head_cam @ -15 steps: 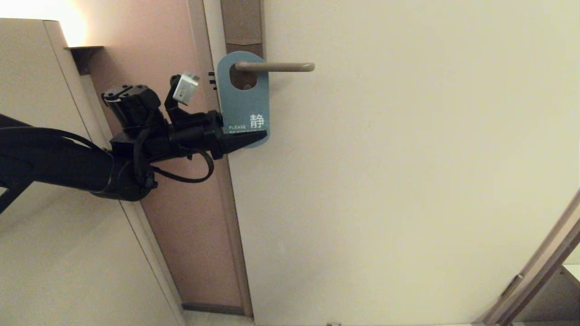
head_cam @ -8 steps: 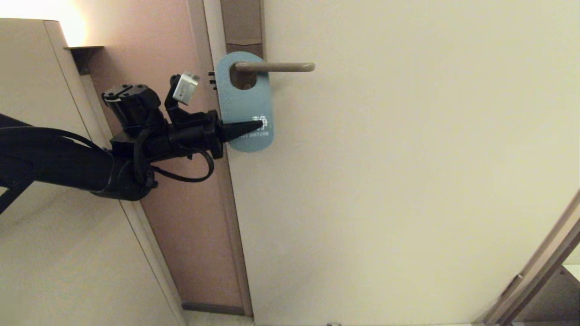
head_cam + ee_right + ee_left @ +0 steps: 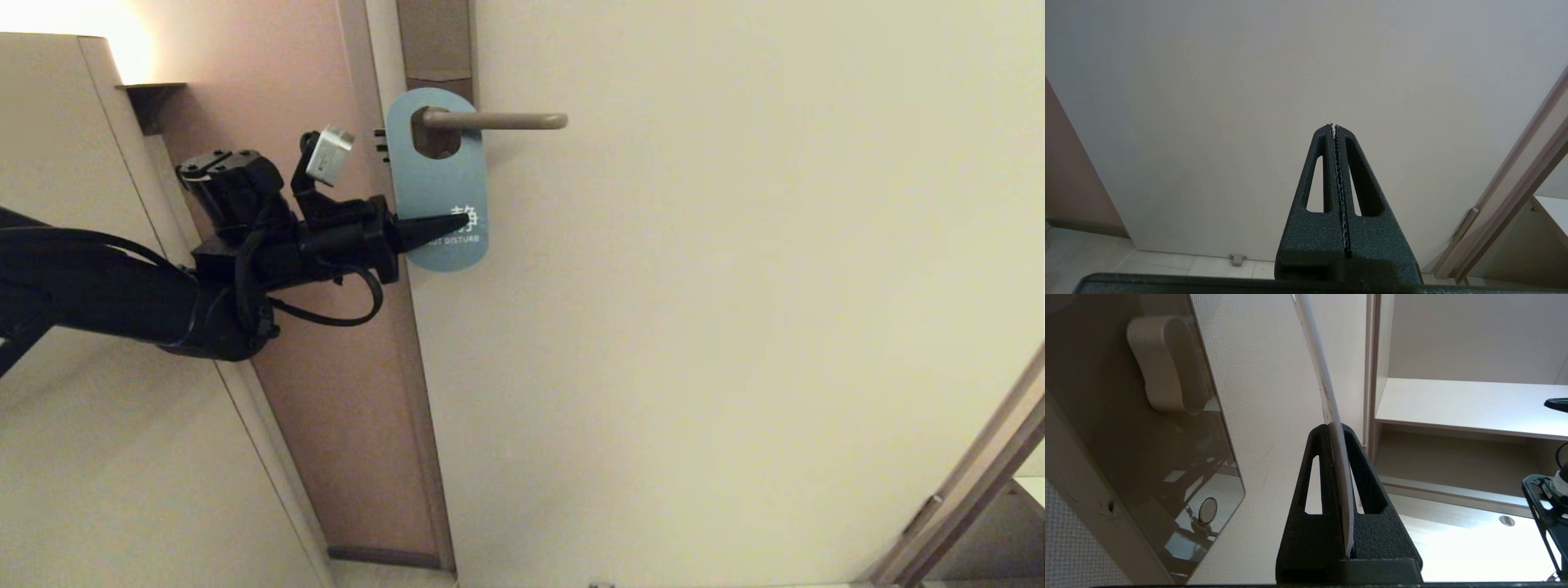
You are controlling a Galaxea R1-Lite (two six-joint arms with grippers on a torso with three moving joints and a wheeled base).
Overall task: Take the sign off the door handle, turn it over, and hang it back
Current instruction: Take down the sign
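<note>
we record the left gripper (image 3: 457, 222) nearest to us, its black tapered fingers (image 3: 1367, 522) pressed together on the lower part of the sign (image 3: 437, 175), reaching in from the card's left edge. in the left wrist view the card (image 3: 1331, 428) runs edge-on out of the pinch and away past the fingertips, thin, pale along its edge, slightly leaning.

the sign is a flat hanger with rounded ends. the face toward us is blue-grey, with a white chinese character and a line of white letters just at and below the fingertips; the fingers cover part of the print. above the gripper the card's oval hole sits around the door handle (image 3: 498, 121), a straight matte beige-grey lever that extends rightward from the hole. the card hangs roughly upright from it.

behind the lever's root we see a narrow brown-grey backplate (image 3: 437, 41) rising above the card. beyond everything is the pale door (image 3: 735, 327).

the right gripper (image 3: 1335, 126) is seen only by its own wrist camera, fingers closed on nothing, pointing at the plain door face, well apart from the sign.
</note>
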